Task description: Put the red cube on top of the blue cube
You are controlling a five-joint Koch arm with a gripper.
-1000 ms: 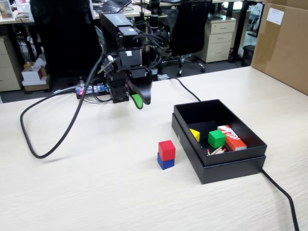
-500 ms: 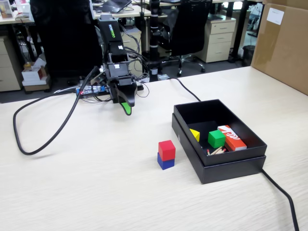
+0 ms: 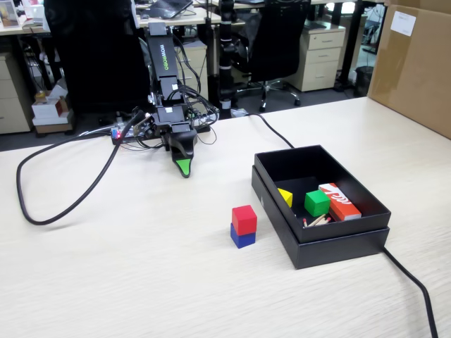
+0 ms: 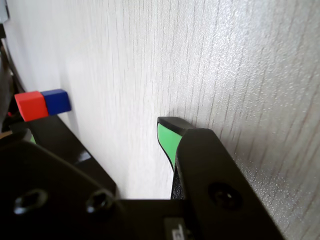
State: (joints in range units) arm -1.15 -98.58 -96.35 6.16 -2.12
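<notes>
Inside box (image 3: 366, 211): green cube (image 3: 316, 203)

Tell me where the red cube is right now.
In the fixed view the red cube sits on top of the blue cube, just left of the black box.

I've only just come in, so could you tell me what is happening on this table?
The small matte red cube already sits on top of the small matte deep-blue cube, on the pale wooden table beside the open black box. The black hobby arm's gripper holds nothing and points down at the table near its base, well apart from the stack. Whether its green-padded fingers are open or shut cannot be told.
</notes>
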